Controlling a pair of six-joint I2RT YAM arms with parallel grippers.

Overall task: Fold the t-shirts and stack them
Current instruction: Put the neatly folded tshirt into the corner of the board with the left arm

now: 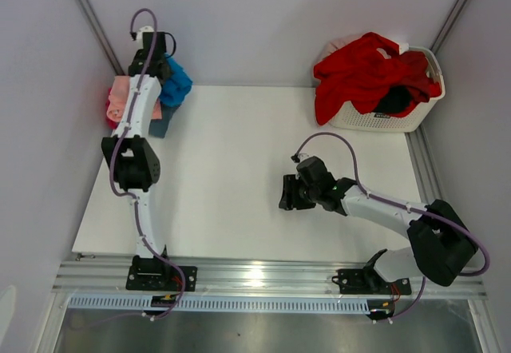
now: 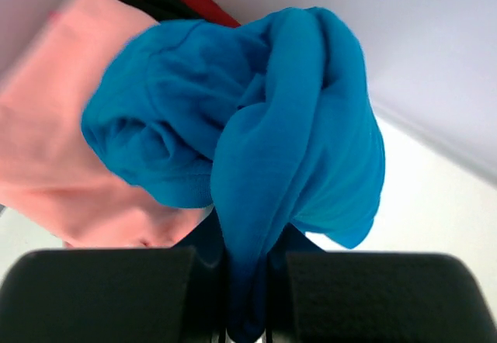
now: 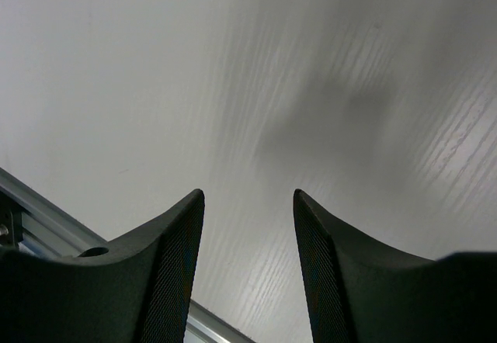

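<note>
The bright blue t-shirt [image 2: 256,126] hangs bunched from my left gripper [image 2: 241,256], whose jaws are shut on a fold of it. This is at the table's far left corner [image 1: 157,67], over a stack with a salmon pink t-shirt [image 1: 120,96] on top, red cloth [image 1: 109,113] beneath it and a slate blue edge [image 1: 160,121]. The pink t-shirt [image 2: 46,149] lies to the left of the blue one. My right gripper [image 1: 287,193] hovers low over the bare table mid-right and is open [image 3: 248,203], holding nothing.
A white slatted basket [image 1: 415,113] stands at the back right corner, holding a red t-shirt [image 1: 363,69] and a black one [image 1: 394,99]. White walls close in the far side and the left. The metal rail [image 3: 39,207] runs along the near edge.
</note>
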